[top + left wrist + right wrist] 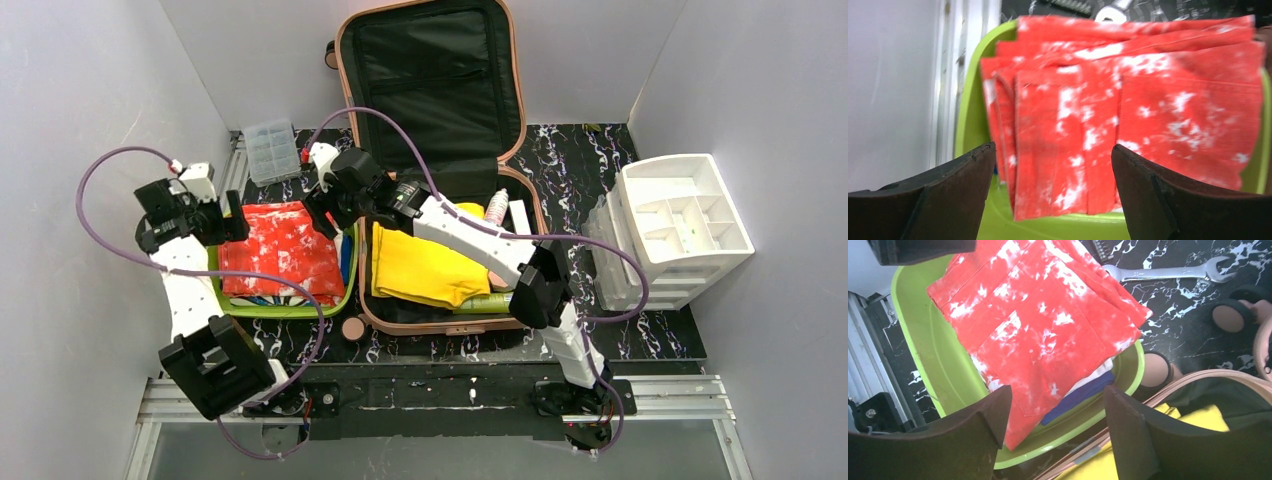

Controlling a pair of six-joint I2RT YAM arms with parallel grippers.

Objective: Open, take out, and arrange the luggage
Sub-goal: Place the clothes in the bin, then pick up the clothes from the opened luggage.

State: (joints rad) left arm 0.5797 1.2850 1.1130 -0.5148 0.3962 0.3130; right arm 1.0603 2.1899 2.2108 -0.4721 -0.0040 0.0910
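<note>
Both spread, left hand (1053,147), right hand (1058,390), over red cloth (285,250) in tray (290,312) beside luggage (430,60)

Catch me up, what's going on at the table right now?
The open pink suitcase is being packed. A folded red-and-white cloth lies in the green tray, and the left gripper and right gripper both hang open at either side of it, holding nothing. A yellow cloth and a bottle lie in the suitcase.

We see a folded red-and-white cloth (283,250) lying in a lime-green tray (938,350) at nine o'clock, a clear compartment box (271,150) at eleven, and a white drawer organizer (690,225) at three.
</note>
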